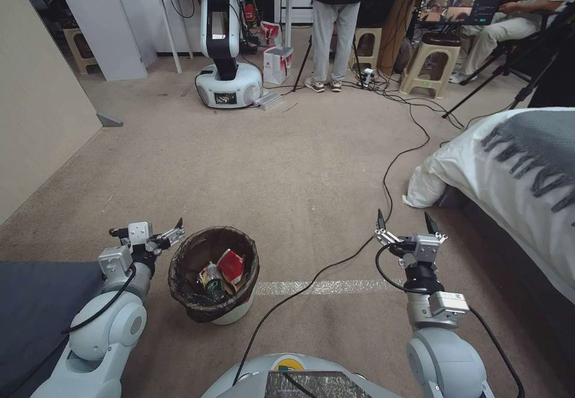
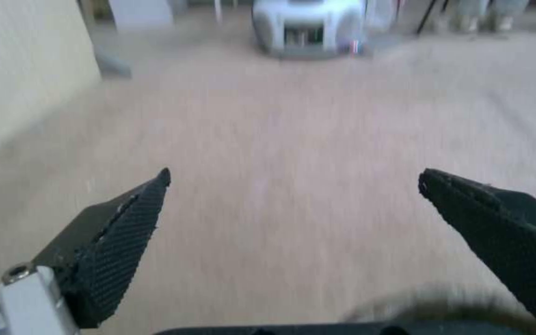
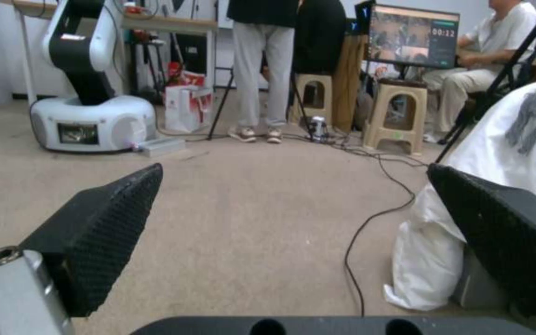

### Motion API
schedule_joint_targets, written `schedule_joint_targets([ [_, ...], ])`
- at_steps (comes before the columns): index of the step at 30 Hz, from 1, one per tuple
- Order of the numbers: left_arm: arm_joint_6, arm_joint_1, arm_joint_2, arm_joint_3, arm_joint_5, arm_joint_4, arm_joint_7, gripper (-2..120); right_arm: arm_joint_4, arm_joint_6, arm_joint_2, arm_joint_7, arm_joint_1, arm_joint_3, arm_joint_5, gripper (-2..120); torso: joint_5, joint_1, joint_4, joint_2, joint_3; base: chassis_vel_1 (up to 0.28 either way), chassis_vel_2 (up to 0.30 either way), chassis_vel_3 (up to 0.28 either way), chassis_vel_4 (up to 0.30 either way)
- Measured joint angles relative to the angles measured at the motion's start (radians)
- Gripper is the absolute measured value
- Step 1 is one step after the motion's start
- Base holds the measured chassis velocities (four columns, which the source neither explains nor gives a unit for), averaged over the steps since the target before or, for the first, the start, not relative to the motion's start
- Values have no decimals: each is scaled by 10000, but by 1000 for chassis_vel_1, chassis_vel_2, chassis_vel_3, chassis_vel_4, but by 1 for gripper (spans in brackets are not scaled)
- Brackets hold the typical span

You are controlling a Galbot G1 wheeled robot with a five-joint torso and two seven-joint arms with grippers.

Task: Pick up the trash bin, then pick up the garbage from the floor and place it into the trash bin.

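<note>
The trash bin [image 1: 235, 313], a small white bucket with a dark bag folded over its rim, stands upright on the floor [image 1: 287, 164] at the lower left. Garbage lies inside it: a red-and-white packet [image 1: 231, 265] and a green-labelled bottle [image 1: 211, 279]. My left gripper [image 1: 171, 236] hovers just beside the bin's left rim, open, touching nothing. In the left wrist view the left gripper [image 2: 294, 173] has only bare carpet between its fingers. My right gripper [image 1: 404, 218] is held over the carpet to the bin's right, open and empty. The right wrist view has the right gripper [image 3: 294, 170] facing the room.
A black cable [image 1: 383, 188] snakes across the carpet between the bin and the right arm. A bed with white bedding [image 1: 515, 176] fills the right side. A beige wall [image 1: 36, 116] stands left, a dark grey pad [image 1: 36, 302] lower left, another robot [image 1: 227, 80] far ahead.
</note>
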Motion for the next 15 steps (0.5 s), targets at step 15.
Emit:
schedule_joint_targets([
  [15,-3971,1353,-1045,-168,3168,167,900,100,400,270,400,18,-772,-16,-210,100,-1,0,2,0,0,0,0,0,0],
])
